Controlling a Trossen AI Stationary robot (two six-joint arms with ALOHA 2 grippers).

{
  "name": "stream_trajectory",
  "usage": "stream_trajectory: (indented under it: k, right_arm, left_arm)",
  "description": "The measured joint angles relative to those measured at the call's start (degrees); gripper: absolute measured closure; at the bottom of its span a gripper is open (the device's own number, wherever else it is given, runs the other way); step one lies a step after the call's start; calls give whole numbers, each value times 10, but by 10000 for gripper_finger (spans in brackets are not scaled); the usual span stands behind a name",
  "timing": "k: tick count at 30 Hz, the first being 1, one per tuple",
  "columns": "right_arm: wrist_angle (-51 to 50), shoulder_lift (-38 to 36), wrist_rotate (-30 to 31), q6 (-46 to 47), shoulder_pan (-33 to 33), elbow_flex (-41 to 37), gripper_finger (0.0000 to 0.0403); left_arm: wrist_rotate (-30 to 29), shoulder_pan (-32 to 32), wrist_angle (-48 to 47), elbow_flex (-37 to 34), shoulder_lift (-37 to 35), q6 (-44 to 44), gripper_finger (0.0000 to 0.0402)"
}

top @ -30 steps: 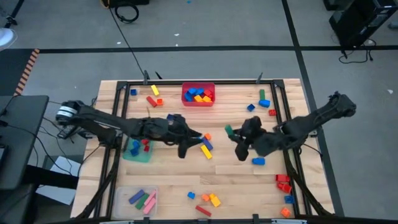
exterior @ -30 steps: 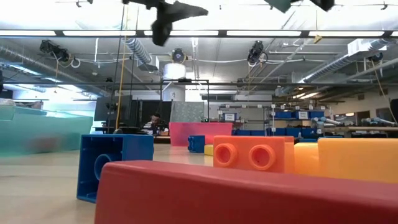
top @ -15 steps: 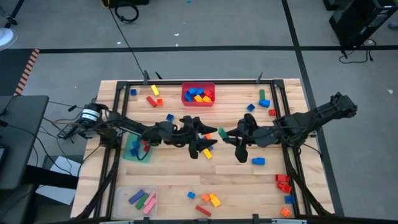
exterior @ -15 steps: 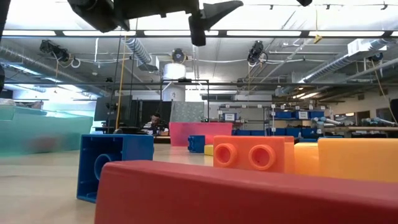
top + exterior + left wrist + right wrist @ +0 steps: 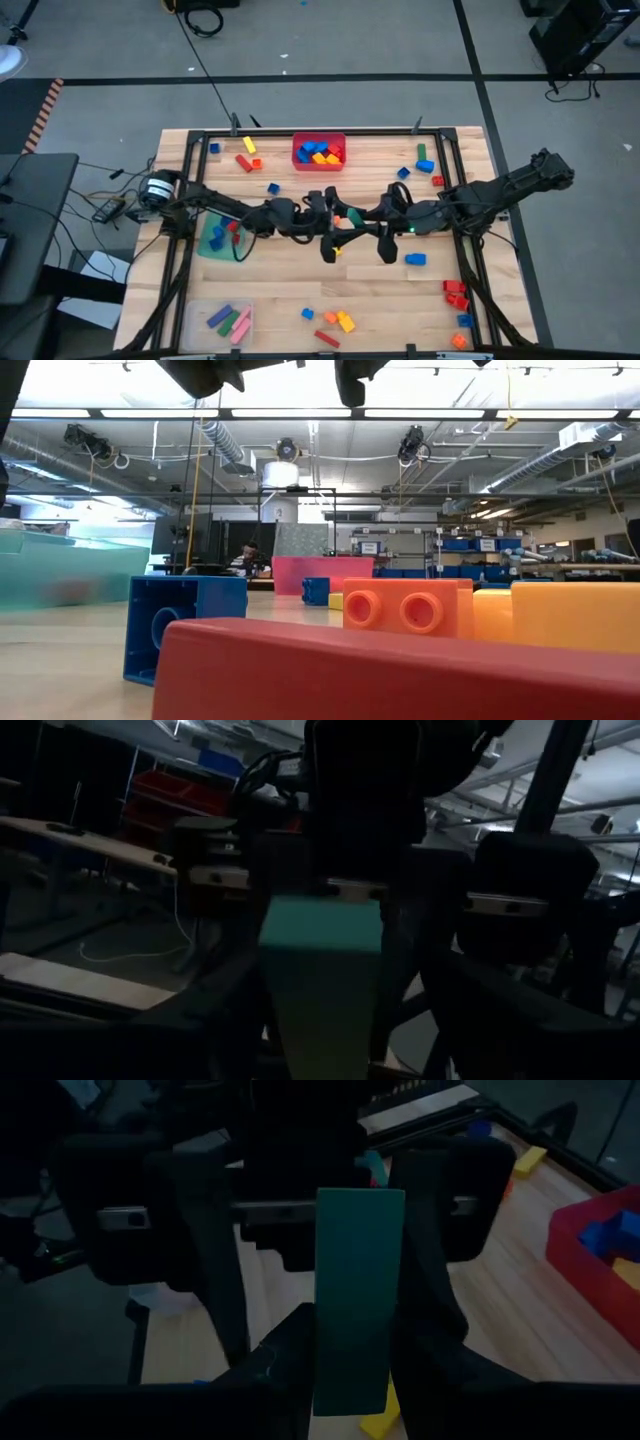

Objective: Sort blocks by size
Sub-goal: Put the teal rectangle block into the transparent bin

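Claws [image 5: 350, 216] meet mid-table around green block [image 5: 356, 1295].

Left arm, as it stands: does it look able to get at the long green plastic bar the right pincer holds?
Probably yes. The right pincer holds the long green plastic bar out, and the left pincer stands open astride its far end, nothing between.
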Motion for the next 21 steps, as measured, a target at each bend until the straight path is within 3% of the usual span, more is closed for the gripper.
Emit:
stream_trajectory:
  k: [10,21]
  right_arm:
    - [2,0,-6,1,1,0,290]
    - [5,-1,-11,1,1,0,289]
  left_arm:
    - [3,0,-5,4,0,4,205]
    - [3,0,5,4,0,-4,216]
